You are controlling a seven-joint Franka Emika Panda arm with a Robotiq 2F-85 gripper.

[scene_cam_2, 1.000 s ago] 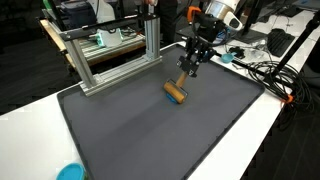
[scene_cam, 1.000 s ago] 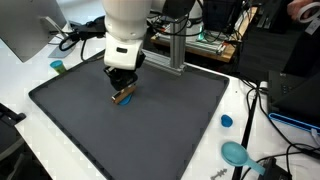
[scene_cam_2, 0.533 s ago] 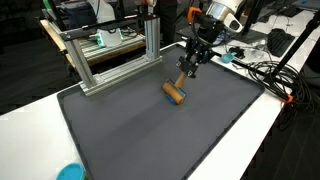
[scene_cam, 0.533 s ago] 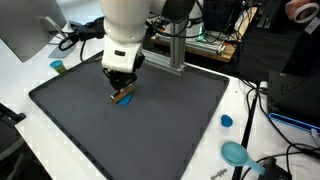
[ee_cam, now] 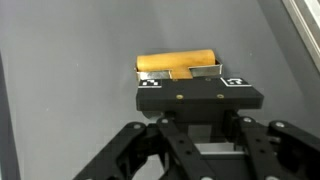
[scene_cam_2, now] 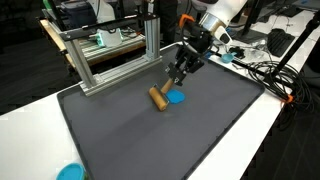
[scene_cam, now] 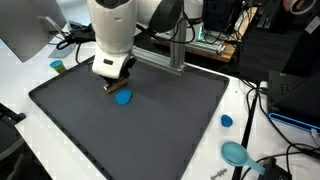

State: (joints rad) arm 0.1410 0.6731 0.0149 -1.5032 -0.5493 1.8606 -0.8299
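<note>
Moving sideways since a moment ago, the wooden roll (scene_cam_2: pixel 158 98) now lies away from where it was, and a blue disc (scene_cam_2: pixel 176 97) shows just beside it. Both lie flat on the dark mat (scene_cam_2: pixel 140 140), near its middle.

It looks like a rolling step. The gripper (ee_cam: pixel 180 73) is half open, holding the roll by its handle.

The roll is short, round and light brown. A metal frame (scene_cam_2: pixel 110 60) stands behind.
</note>
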